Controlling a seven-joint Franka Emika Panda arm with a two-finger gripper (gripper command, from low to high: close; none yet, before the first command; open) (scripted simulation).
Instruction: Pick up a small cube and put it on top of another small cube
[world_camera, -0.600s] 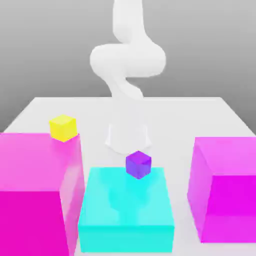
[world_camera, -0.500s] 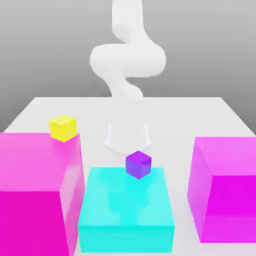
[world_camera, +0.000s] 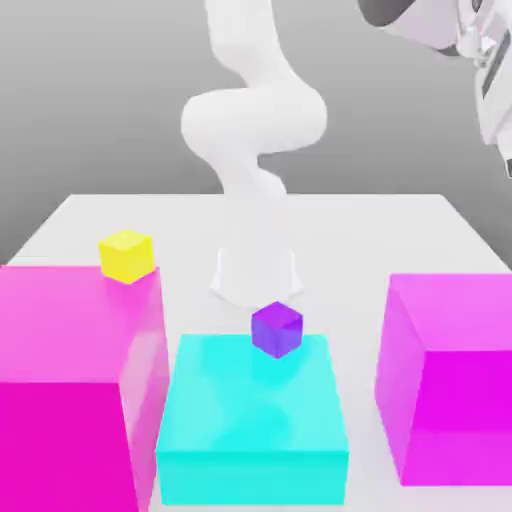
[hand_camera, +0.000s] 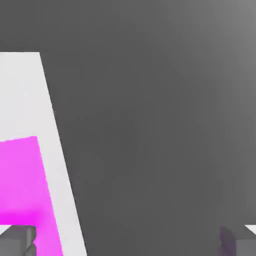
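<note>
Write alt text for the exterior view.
A white robot arm rises from a white table, its hand at the exterior view's upper right. A small purple cube sits on a cyan block between two big magenta blocks; a small yellow cube tops the left one.

The yellow cube sits on the left magenta block; the purple cube stands tilted by the cyan block.

White arm rose from its base at the table's far side, coiled, then ran out of frame. Hand sat high at the exterior view's upper right. Gripper jaws stood wide apart, nothing between them.
</note>
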